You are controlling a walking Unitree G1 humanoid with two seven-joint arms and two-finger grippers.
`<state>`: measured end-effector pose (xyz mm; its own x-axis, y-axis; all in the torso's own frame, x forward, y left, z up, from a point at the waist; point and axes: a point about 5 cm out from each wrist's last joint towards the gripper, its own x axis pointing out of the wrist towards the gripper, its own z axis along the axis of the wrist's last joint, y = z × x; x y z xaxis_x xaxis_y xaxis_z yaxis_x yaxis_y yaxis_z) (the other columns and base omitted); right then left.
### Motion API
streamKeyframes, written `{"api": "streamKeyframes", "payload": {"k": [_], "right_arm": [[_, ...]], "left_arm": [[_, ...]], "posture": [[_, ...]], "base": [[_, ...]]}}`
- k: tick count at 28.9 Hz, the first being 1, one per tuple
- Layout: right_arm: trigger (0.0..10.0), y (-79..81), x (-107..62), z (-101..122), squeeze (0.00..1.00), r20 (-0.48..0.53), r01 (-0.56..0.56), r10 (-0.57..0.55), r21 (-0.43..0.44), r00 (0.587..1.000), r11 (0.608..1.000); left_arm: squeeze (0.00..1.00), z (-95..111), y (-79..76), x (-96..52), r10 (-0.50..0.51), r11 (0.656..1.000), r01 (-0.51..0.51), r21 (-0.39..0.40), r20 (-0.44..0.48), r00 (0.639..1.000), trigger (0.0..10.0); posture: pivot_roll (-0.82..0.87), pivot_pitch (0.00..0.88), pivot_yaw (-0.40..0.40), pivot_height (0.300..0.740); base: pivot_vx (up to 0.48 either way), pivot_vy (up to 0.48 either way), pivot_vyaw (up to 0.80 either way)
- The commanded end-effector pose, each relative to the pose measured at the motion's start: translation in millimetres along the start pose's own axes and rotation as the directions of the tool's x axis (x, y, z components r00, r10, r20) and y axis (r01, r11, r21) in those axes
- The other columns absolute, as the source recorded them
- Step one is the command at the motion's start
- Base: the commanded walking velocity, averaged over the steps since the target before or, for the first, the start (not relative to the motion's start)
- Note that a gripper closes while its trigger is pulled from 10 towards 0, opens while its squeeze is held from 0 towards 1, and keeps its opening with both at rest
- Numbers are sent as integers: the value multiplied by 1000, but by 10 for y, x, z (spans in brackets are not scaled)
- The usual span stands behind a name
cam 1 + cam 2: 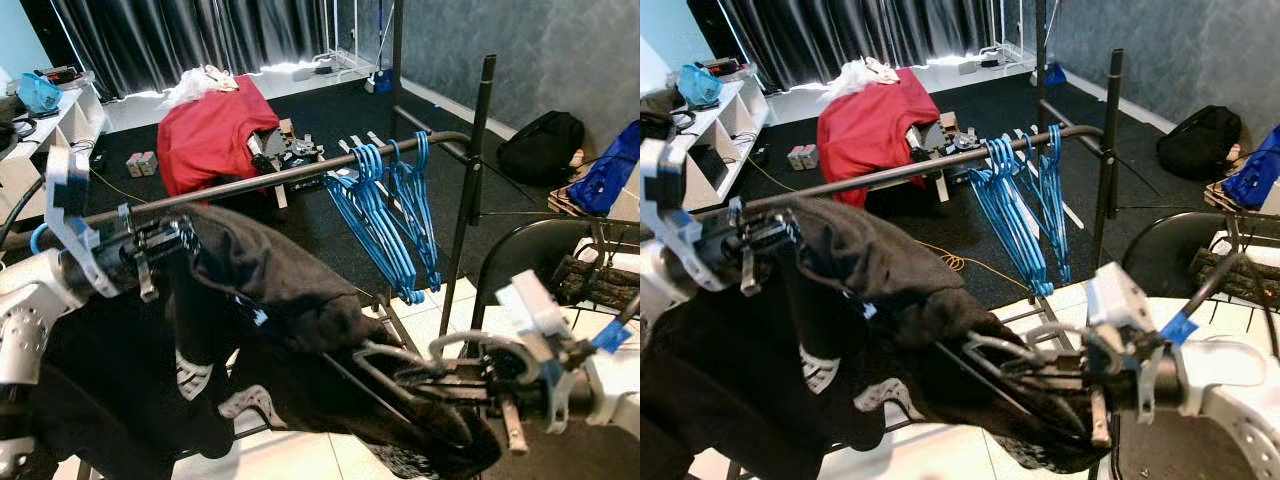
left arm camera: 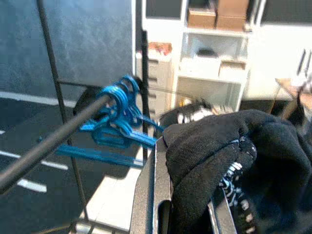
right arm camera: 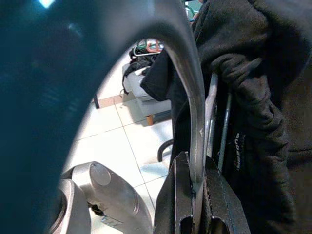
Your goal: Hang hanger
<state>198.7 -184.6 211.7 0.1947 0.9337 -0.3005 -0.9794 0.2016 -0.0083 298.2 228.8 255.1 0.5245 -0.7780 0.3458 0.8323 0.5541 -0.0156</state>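
My right gripper (image 1: 440,378) pinching grey metal hanger hook (image 3: 195,122), black garment (image 1: 270,290) draped ahead; left gripper (image 1: 150,250) buried in fabric, can't tell. Carrying step; next I judge lift hook over dark horizontal rail (image 1: 270,180) ahead.

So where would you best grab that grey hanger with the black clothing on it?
By the bare metal hook, coming from the robot's right, as the right tool does. The black garment swathes the rest; only the thin curved hook is exposed enough to pinch.

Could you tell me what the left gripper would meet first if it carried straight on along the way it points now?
Probably the bunch of blue hangers on the rail. The left gripper points along the rail with the black garment bunched at its fingers; the hangers lie ahead, though depth is uncertain.
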Motion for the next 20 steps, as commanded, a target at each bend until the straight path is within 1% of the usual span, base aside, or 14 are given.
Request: {"api": "streamKeyframes", "payload": {"k": [1,2,5,8,9,10,11,12,13,14,16,17,18,20], "right_arm": [[0,43,32,-156,0,-90,-13,19,74,996,997],[0,43,32,-156,0,-90,-13,19,74,996,997],[0,64,39,-146,0,-95,-26,33,72,995,997],[0,74,41,-153,0,-103,-31,38,68,994,997],[0,86,48,-162,0,-111,-36,43,64,993,997],[0,86,48,-162,0,-111,-36,43,64,993,997],[0,69,58,-124,0,-83,-27,31,43,996,999],[0,53,65,-37,0,-21,-23,23,22,1000,999],[0,53,65,-37,0,-21,-23,23,22,1000,999],[0,48,57,82,0,67,-24,24,2,997,1000],[0,61,17,258,0,173,-32,35,-22,984,999],[0,61,17,258,0,173,-32,35,-22,984,999],[0,66,-4,283,0,177,-31,35,-26,984,999],[0,66,-4,283,0,177,-31,35,-26,984,999]], "left_arm": [[0,230,114,-49,119,992,-123,22,135,984,0],[0,230,114,-49,119,992,-123,22,135,984,0],[0,161,221,14,246,969,-241,-46,171,954,0],[0,131,260,32,286,958,-279,-63,174,942,0],[0,97,307,62,337,941,-323,-100,181,924,4510],[0,97,307,62,337,941,-323,-100,181,924,4510],[0,-9,326,100,369,929,-362,-77,120,922,5922],[0,-148,333,125,399,917,-399,-2,32,916,8941],[0,-148,333,125,399,917,-399,-2,32,916,8941],[0,-325,335,125,435,898,-426,113,-79,897,10000],[0,-556,352,68,514,847,-450,283,-220,829,10000],[0,-556,352,68,514,847,-450,283,-220,829,10000],[0,-595,394,16,563,815,-481,325,-241,791,10000],[0,-595,394,16,563,815,-481,325,-241,791,10000]], "posture": [[-198,0,124,740],[-198,0,124,740],[-200,0,123,740],[-201,0,123,740],[-198,0,122,740],[-198,0,122,740],[-197,0,124,740],[-192,0,128,740],[-192,0,128,740],[-193,0,129,740],[-194,0,129,740],[-194,0,129,740],[-195,0,129,740],[-195,0,129,740]], "base": [[0,0,0],[0,0,0],[0,0,0],[0,0,0],[0,0,0],[0,0,0],[0,0,0],[0,0,0],[0,0,0],[0,0,0],[0,0,0],[0,0,0],[0,0,0],[0,0,0]]}}
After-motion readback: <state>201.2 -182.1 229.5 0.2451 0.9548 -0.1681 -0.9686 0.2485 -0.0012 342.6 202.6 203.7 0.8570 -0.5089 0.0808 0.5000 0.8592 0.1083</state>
